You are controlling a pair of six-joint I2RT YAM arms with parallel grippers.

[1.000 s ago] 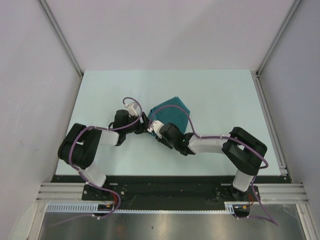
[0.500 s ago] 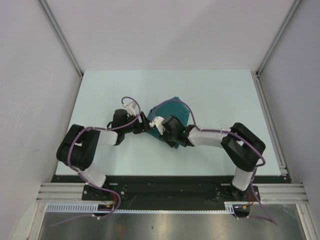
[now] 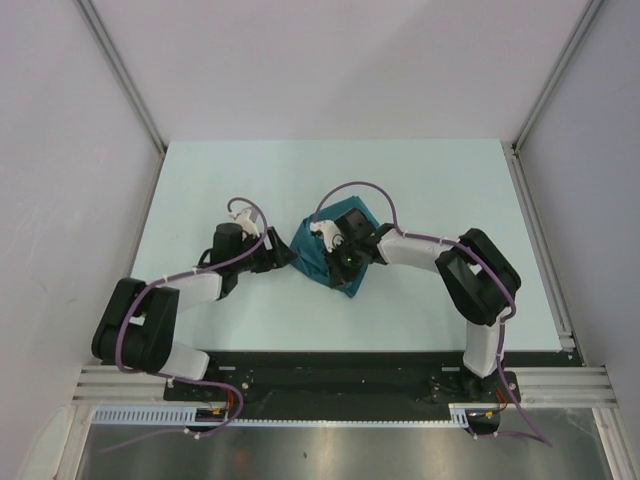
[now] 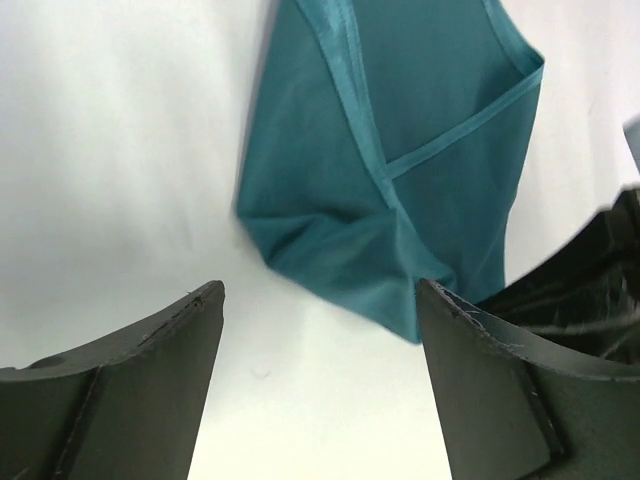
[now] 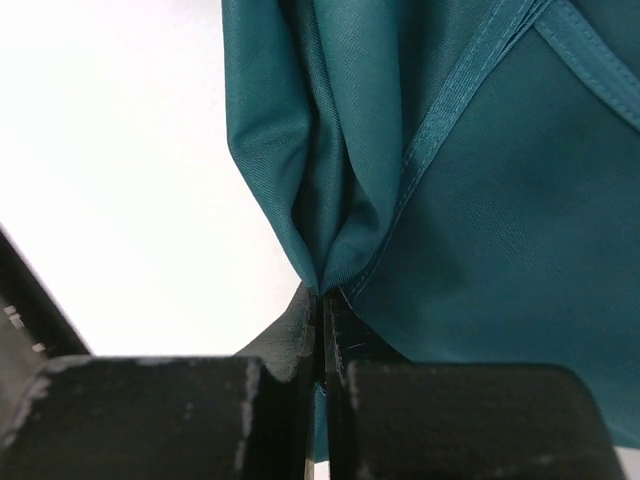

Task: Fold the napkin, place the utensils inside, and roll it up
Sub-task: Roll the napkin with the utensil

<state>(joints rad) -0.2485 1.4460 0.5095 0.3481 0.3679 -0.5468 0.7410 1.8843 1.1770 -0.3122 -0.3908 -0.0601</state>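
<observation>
The teal napkin (image 3: pixel 312 258) lies bunched and partly folded at the middle of the table. My right gripper (image 3: pixel 337 266) sits on top of it and is shut on a pinched fold of the napkin (image 5: pixel 500 200), with the cloth running up from between the closed fingertips (image 5: pixel 322 300). My left gripper (image 3: pixel 284 256) is open and empty just left of the napkin. In the left wrist view the napkin's corner (image 4: pixel 400 150) lies just ahead of the two spread fingers (image 4: pixel 150 380), not between them. The fork is not visible in any view.
The pale table (image 3: pixel 420 180) is bounded by grey walls and metal rails at the sides. A rail (image 3: pixel 350 385) runs along the near edge by the arm bases. The right arm's elbow (image 3: pixel 480 270) stands to the right of the napkin.
My right gripper has turned in place over the napkin, bunching the cloth. My left arm has drawn back to the left, and its gripper now sits off the cloth.
</observation>
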